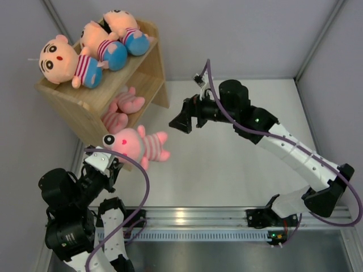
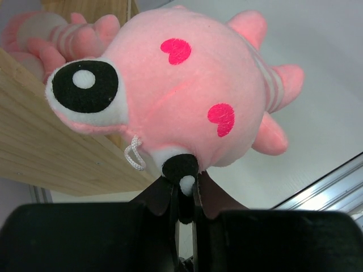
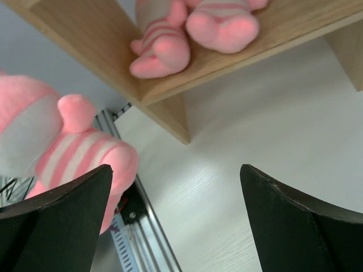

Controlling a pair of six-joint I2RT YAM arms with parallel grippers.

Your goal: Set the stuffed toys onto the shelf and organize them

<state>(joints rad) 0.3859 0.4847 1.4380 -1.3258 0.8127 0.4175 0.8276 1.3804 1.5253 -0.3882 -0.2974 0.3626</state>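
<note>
- A pink animal (image 1: 139, 144) (image 2: 181, 96) is held above the table (image 1: 227, 164), just beside the shelf's near corner. In the top view its long axis runs left to right, with the head on the left and the feet on the right.
- The left gripper (image 1: 113, 161) (image 2: 180, 190) is clamped on a black-and-white patch at the edge of that toy's head, the fingers nearly together.
- The shelf (image 1: 79, 113) is set at an angle at the table's far left.
- Three boy dolls (image 1: 102, 42) are laid side by side on the top tier, each lying across the board with the head to the far left.
- Two more pink animals (image 1: 127, 102) (image 3: 161, 48) are lodged on the lower tier, feet turned toward the open front.
- The right gripper (image 1: 180, 122) (image 3: 176, 187) is held over the table near the shelf's right end, its fingers spread wide and nothing between them.
</note>
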